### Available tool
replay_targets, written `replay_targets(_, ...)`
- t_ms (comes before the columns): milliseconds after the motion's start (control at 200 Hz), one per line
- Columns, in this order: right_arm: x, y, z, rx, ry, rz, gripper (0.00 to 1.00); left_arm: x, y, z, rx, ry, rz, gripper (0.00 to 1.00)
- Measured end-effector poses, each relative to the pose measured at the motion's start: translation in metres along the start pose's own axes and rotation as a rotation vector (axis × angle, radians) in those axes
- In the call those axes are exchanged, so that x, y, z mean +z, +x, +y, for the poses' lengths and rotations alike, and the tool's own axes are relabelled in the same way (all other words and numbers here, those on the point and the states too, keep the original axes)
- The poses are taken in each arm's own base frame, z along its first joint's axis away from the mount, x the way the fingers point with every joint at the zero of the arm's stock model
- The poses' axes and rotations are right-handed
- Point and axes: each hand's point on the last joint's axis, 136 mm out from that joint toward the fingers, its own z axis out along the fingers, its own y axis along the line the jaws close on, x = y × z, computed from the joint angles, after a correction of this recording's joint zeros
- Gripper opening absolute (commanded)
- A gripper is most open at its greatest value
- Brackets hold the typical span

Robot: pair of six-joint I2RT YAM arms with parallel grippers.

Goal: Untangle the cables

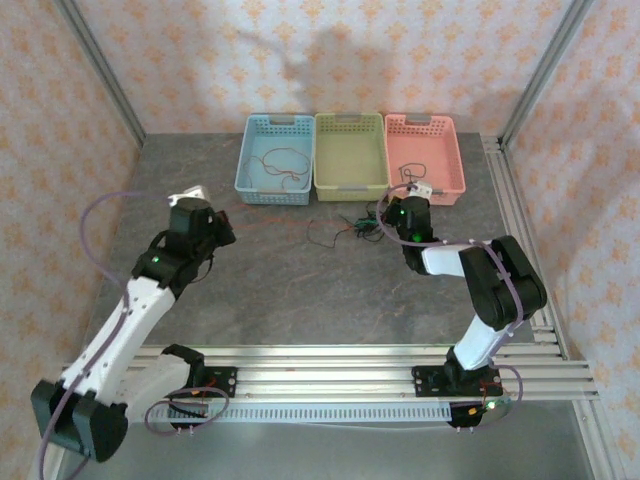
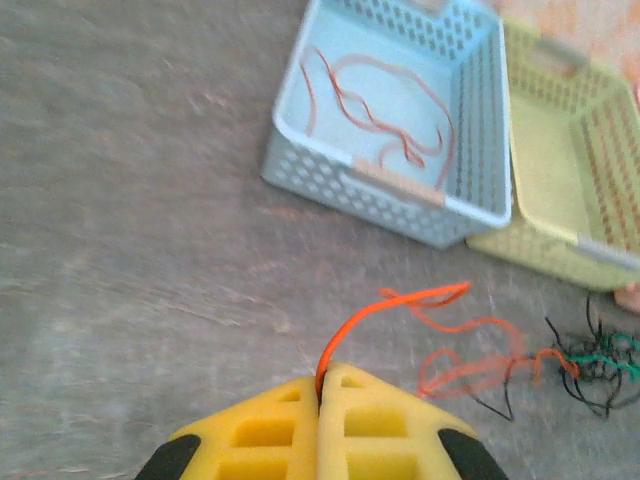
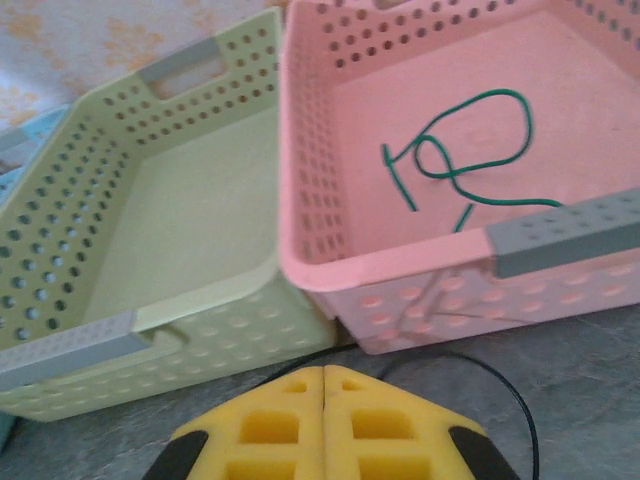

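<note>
- Clearly the left tool [image 2: 322, 378] is clamped on an orange cable [image 2: 365, 312], which leaves the pad tips and runs ahead and to the tool's right through the air.
- Ahead of that tool sits the blue basket [image 2: 340, 185], with a loose orange strand [image 2: 445, 120] lying inside.
- Far to its right, the orange cable joins the clump [image 2: 595, 365] of black and green wires, so the strand is not yet free.
- To do this step well, I would draw the cable slowly away from the clump, low over the surface, and pause if the whole bunch starts to drag.
- The right tool [image 3: 325, 372] has its pads pressed together just short of the yellow-green basket [image 3: 200, 340] and pink basket [image 3: 400, 290]; a green cable [image 3: 500, 93] lies in the pink one.
- A black strand [image 3: 520, 400] curves past this tool's right side; I cannot tell whether it is pinched. If it is, holding firm would anchor the clump.
</note>
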Motion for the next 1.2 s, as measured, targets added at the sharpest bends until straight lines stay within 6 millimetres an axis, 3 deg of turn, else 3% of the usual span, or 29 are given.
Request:
replay_targets(100, 0.0, 0.0, -0.005, 0.008, 0.017, 0.001, 0.0, -0.015, -0.007, 0.007, -0.019, -0.002, -0.04, 0.0)
replay_targets(320, 0.0, 0.0, -0.005, 0.015, 0.017, 0.002, 0.0, -0.011, 0.005, 0.007, -0.014, 0.001, 0.019, 0.0)
replay_targets(465, 0.0, 0.001, -0.006, 0.013, 0.024, 0.004, 0.0, -0.026, 0.0, 0.018, -0.007, -0.05, -0.003, 0.0)
replay_targets(565, 0.0, 0.002, -0.012, 0.01, 0.053, 0.004, 0.0, -0.052, -0.026, 0.023, 0.0, -0.098, -0.078, 0.0)
replay_targets(736, -0.004, -0.005, -0.022, 0.011, 0.115, -0.02, 0.0, -0.12, -0.086, 0.03, -0.03, -0.15, -0.299, 0.0)
replay_targets(851, -0.006, -0.009, -0.025, 0.015, 0.138, -0.035, 0.0, -0.16, -0.11, 0.037, -0.046, -0.182, -0.404, 0.0)
replay_targets(916, -0.006, -0.009, -0.026, 0.014, 0.142, -0.034, 0.0, -0.172, -0.119, 0.037, -0.049, -0.183, -0.437, 0.0)
replay_targets(1036, -0.006, -0.009, -0.026, 0.014, 0.141, -0.034, 0.0, -0.167, -0.12, 0.026, -0.034, -0.143, -0.407, 0.0)
replay_targets(1196, -0.006, -0.008, -0.025, 0.014, 0.133, -0.03, 0.0, -0.128, -0.122, -0.013, 0.016, -0.042, -0.271, 0.0)
